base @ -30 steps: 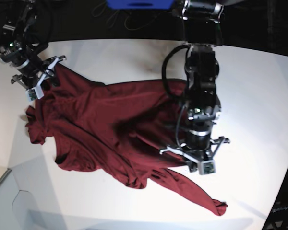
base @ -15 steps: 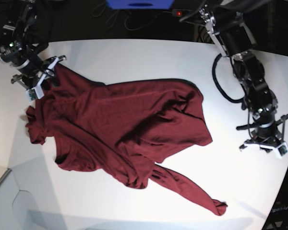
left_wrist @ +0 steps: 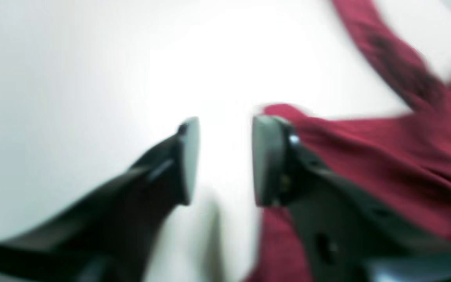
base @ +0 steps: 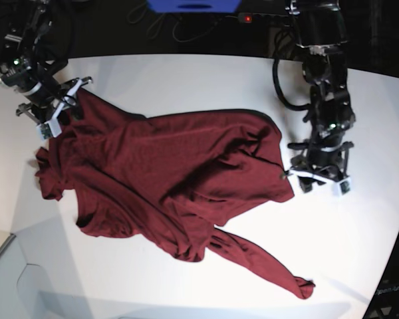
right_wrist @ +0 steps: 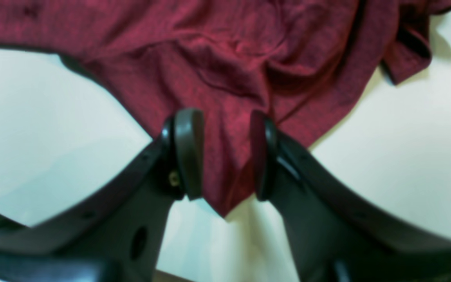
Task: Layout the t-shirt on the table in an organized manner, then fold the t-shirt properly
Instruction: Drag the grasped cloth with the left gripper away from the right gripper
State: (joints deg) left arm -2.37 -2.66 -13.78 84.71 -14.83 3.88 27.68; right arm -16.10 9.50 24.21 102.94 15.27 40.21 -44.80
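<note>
Layout step, early. The t-shirt [base: 166,179] sits on the table [base: 186,76] as a rumpled, skewed mass, bunched at the base view's left edge, with deep creases across the middle and one long twisted tail trailing toward the near right corner. We see no clean outline of sleeves or hem, so nothing counts as laid out yet and no fold has started.

Right gripper [right_wrist: 221,154]: jaws straddle a pointed corner of the cloth, with nothing between the pads. They hover above it, and there's a visible gap, so we judge that corner not held. In the base view it sits at the shirt's far-left corner.

Left gripper [left_wrist: 223,160]: jaws apart, with only bare white table between them and nothing held. The wrist view is blurred. The shirt's edge lies just beside the right-hand pad, and the base view puts the gripper just off the cloth's right edge.

Left to do, as we judge it:
- untwist the tail
- pull corners out square
- flatten the body
- then the whole folding sequence
</note>
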